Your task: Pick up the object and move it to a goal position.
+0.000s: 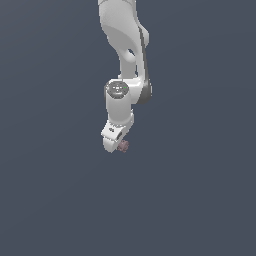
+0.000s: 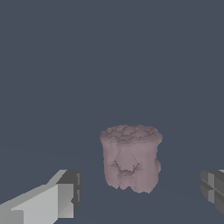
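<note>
The object was the landmark, though the arm (image 1: 125,60) was the largest thing: white, it reached down from above the object in the exterior view and ended just beside it. The gripper (image 1: 119,144) came next, its jaws apart with the object between them and a clear gap on each side in the wrist view; one finger (image 2: 65,194) stood to one side of the object and the other pad (image 2: 213,188) well off on the opposite side, neither touching. The object (image 2: 130,157) itself, a pinkish-brown bumpy stub, looked slightly taller than wide, its flat lumpy end up in the wrist view. Around it lay only plain dark grey ground, with no edges in sight.
</note>
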You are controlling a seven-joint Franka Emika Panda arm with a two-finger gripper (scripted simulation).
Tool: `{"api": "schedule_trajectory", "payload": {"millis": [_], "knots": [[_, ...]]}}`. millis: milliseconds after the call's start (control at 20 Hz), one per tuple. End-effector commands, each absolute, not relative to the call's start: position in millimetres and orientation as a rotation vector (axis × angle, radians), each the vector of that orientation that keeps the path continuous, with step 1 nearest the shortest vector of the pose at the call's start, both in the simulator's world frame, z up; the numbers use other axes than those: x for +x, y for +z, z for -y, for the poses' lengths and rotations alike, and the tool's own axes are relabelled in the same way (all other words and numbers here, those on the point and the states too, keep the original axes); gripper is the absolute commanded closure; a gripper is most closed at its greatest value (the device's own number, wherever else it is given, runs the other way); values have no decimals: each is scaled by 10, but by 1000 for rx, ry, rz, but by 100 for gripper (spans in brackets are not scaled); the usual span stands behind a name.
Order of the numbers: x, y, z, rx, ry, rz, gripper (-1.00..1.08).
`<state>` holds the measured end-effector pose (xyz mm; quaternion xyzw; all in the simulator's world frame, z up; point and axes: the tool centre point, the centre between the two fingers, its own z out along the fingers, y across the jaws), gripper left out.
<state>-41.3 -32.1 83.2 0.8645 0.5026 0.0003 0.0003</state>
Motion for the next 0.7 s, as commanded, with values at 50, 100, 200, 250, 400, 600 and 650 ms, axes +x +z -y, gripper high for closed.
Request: {"api": "schedule_trajectory", "payload": {"millis": [50,100,200,250,400,600,650], "knots": [[-420,716,321,2715,0,-1580,-92],[-422,667,318,2715,0,-1582,-92],[-426,560,320,2714,0,-1582,-92],[-427,514,316,2713,0,-1584,-92],[-425,417,318,2713,0,-1585,-92],[-419,374,320,2713,0,-1585,-92],[-419,374,320,2713,0,-1585,108]]}}
